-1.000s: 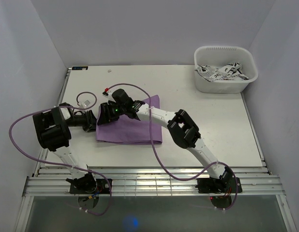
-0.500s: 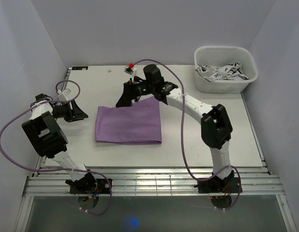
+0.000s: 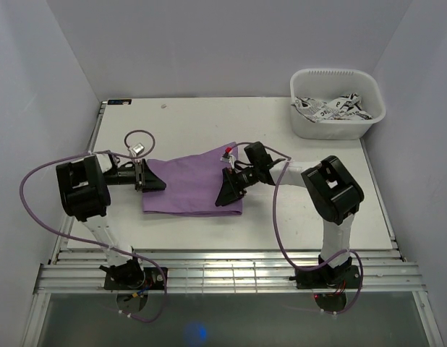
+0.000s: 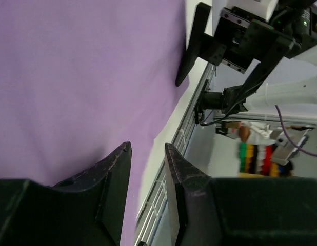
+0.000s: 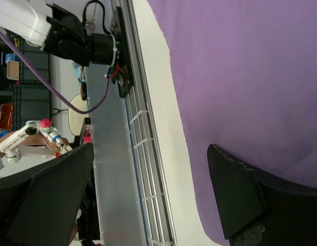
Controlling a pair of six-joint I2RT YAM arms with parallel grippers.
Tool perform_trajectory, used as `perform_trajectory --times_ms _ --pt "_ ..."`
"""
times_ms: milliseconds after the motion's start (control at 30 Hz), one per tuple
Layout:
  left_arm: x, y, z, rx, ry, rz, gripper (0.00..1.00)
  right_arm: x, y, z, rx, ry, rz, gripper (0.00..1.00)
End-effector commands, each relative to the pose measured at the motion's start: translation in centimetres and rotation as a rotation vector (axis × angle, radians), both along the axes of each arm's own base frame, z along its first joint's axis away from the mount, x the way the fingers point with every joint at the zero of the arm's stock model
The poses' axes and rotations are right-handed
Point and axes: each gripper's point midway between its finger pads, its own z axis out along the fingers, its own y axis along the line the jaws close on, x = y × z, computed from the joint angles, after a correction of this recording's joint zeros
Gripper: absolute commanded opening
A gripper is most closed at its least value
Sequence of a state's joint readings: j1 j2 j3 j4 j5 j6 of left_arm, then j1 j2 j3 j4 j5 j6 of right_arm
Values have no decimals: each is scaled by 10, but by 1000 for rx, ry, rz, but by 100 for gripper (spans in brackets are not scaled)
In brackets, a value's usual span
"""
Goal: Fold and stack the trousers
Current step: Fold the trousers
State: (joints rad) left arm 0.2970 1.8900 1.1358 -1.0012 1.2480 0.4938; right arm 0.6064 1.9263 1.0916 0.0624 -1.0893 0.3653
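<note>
The trousers (image 3: 191,186) lie folded into a lilac-purple rectangle in the middle of the table. They fill most of the left wrist view (image 4: 71,77) and the right wrist view (image 5: 251,61). My left gripper (image 3: 157,186) hovers at the fold's left edge. Its jaws (image 4: 147,148) stand a narrow gap apart with nothing between them. My right gripper (image 3: 225,195) is at the fold's front right corner, open wide (image 5: 148,174). One of its fingers (image 5: 235,197) is over the fabric and the other is off it, over the bare table.
A white bin (image 3: 338,108) holding a black-and-white patterned cloth (image 3: 332,108) stands at the back right. Purple cables loop from both arms. The slatted metal rail (image 3: 223,275) runs along the near edge.
Half a second ago both arms were lifted clear of the trousers. Now both are back over them, left at the left edge, right at the front right corner. The right jaws have opened wide.
</note>
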Motion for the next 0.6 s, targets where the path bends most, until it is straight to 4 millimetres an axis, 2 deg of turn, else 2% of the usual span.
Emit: perform_trajectory --times_ms 0,33,133,200,267,300,333,367,400,433,500,533,567 --pt "4 10 -52 17 142 64 42 0 -5 -21 -13 -15 -3 97" --pt "2 13 -67 52 187 83 43 1 -10 -42 -65 19 -22 97" --pt "8 25 -97 144 250 140 47 2 -22 -73 -152 59 -55 98" --pt "11 30 -102 169 255 147 48 4 -25 -80 -167 50 -52 100" --pt "16 34 -101 184 231 149 49 1 -27 -79 -175 62 -48 100" --pt "15 31 -92 158 198 119 51 4 -24 -73 -160 51 -42 98" --pt "16 29 -80 135 159 96 51 3 -22 -56 -121 37 -17 95" --pt "27 29 -61 116 86 75 52 6 -19 -42 -91 16 -9 95" --pt "21 25 -42 85 47 33 52 10 -15 -25 -57 -13 -2 95" --pt "25 24 -23 50 -3 30 54 22 -7 10 9 -86 -2 95" --pt "35 25 9 62 -101 28 54 38 1 44 74 -171 -14 95" --pt "38 25 19 55 -136 32 54 54 7 69 118 -235 -26 95" --pt "40 25 26 52 -152 37 54 65 11 82 145 -268 -42 95"
